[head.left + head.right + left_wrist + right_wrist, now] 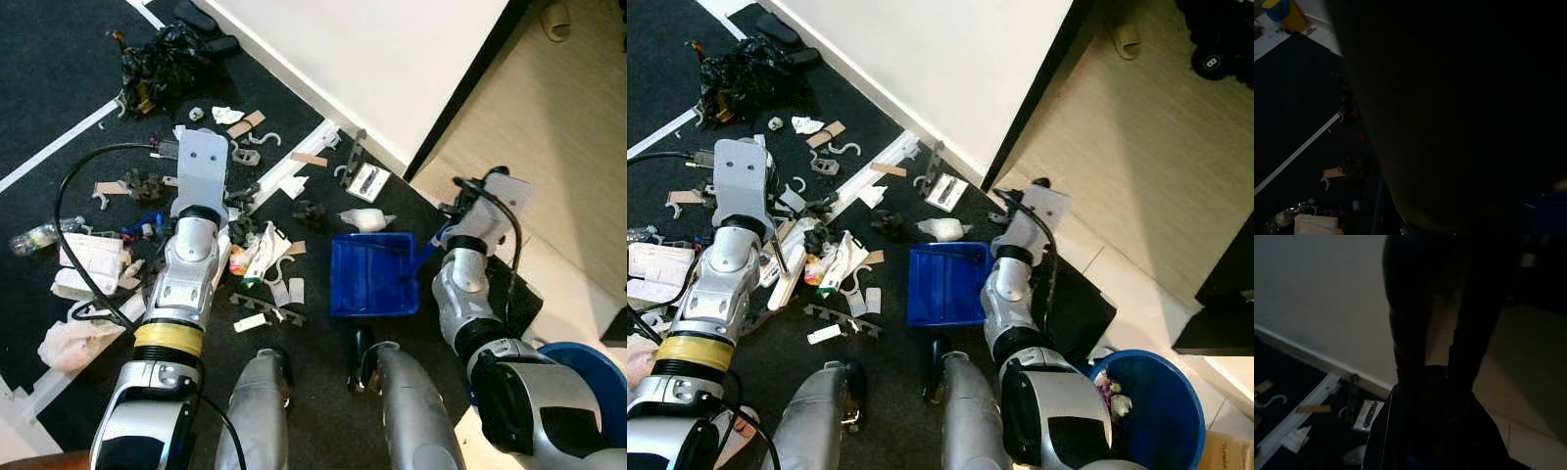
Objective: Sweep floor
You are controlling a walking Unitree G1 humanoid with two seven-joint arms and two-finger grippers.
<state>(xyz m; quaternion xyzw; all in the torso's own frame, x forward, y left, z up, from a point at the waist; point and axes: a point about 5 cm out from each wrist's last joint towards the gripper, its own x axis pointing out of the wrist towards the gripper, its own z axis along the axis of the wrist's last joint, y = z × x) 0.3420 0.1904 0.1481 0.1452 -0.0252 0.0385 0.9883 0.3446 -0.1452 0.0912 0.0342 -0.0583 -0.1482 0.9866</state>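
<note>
A blue dustpan (370, 274) lies flat on the black mat, its mouth facing the rubbish. Its handle points toward my right gripper (441, 242), which is shut on it; in the right wrist view the two black fingers (1410, 333) run down onto the dark handle. Litter (257, 257) is scattered to the left of the pan: paper scraps, white hooks, cardboard bits, wrappers. My left arm reaches out over this litter, its grey wrist block (201, 168) covering the gripper. The left wrist view is nearly black, with a large dark shape across it.
A black rubbish bag (162, 59) lies at the far left, a plastic bottle (39, 237) and papers (93, 259) at the left. The white wall (392, 49) runs diagonally behind. A blue bin (1151, 406) stands at my right on the pale floor.
</note>
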